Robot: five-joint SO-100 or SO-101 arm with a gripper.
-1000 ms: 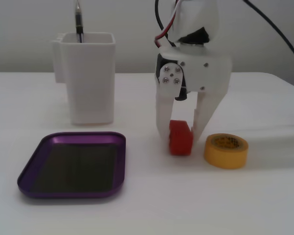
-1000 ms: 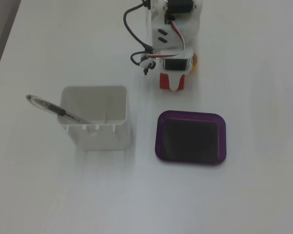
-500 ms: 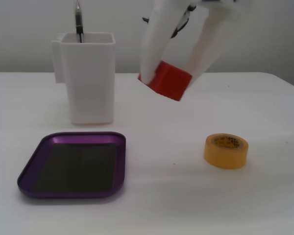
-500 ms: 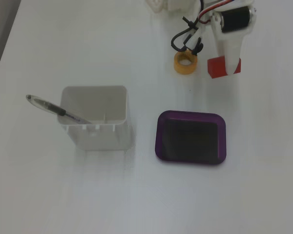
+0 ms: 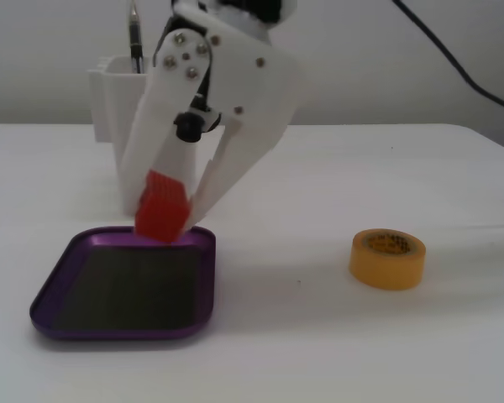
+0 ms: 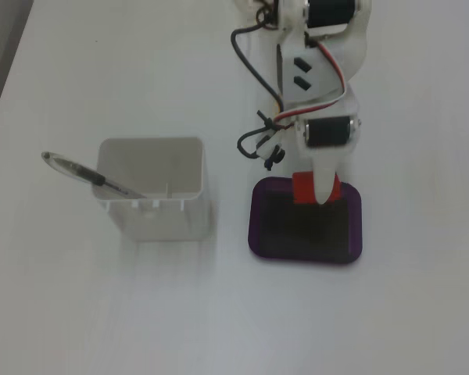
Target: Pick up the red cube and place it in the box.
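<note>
In a fixed view, my gripper (image 5: 170, 220) clamps the bright red cube (image 5: 161, 215), tilted, above the purple box (image 5: 126, 321)'s far rim. In another fixed view, one finger (image 6: 325, 176) hides much of the cube (image 6: 303, 188) over the box (image 6: 306, 251).

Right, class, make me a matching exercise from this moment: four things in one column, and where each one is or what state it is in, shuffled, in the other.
Things:
1. red cube
2. box
3. yellow tape roll
4. pen

Places or states:
A. lying alone on the table, right side of the front fixed view
B. standing in the white container
C. held in the gripper over the box's rim
D. flat on the table, nothing inside

Pairs: 1-C, 2-D, 3-A, 4-B
</note>
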